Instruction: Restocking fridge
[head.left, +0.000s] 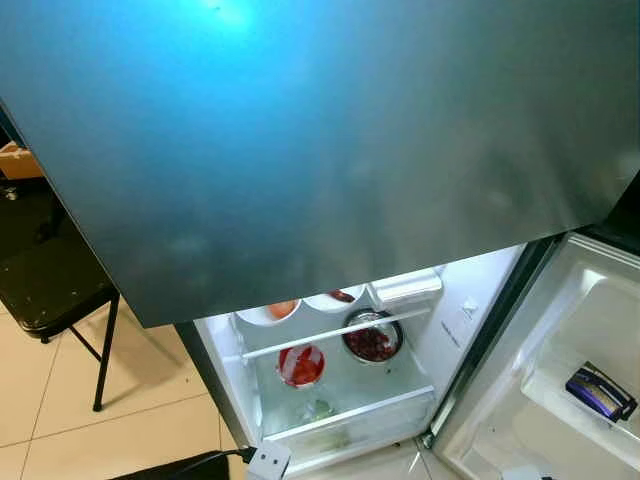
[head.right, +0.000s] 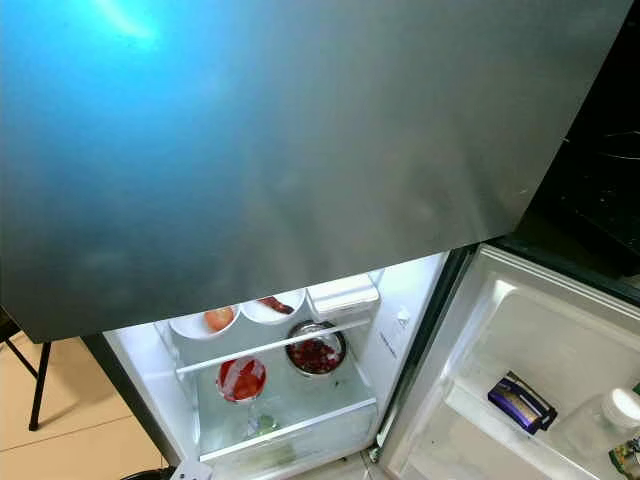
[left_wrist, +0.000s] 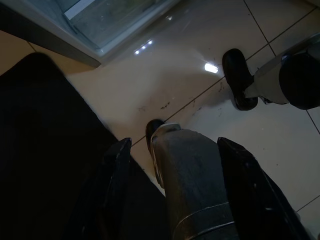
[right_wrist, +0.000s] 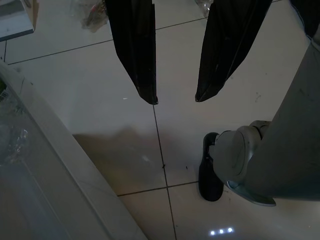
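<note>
The fridge stands before me with its grey upper door (head.left: 320, 140) shut and its lit lower compartment (head.left: 425, 345) open. On the glass shelf (head.left: 330, 335) sit two white bowls (head.left: 268, 314) (head.left: 335, 299) and a white box (head.left: 405, 287). Below the shelf are a red-topped container (head.left: 300, 365) and a steel bowl of dark red food. The open lower door (head.left: 590, 300) swings to the right and holds a dark blue packet (head.left: 598, 392) and a white-capped bottle (head.right: 612, 412). My left gripper (left_wrist: 175, 142) and right gripper (right_wrist: 175, 99) both hang open over the floor, holding nothing.
A black folding chair (head.left: 50, 280) stands left of the fridge. A white block (head.left: 268, 460) with a black cable is near me, above the tiled floor. A dark mat (left_wrist: 45, 150) lies near my feet (right_wrist: 210, 170).
</note>
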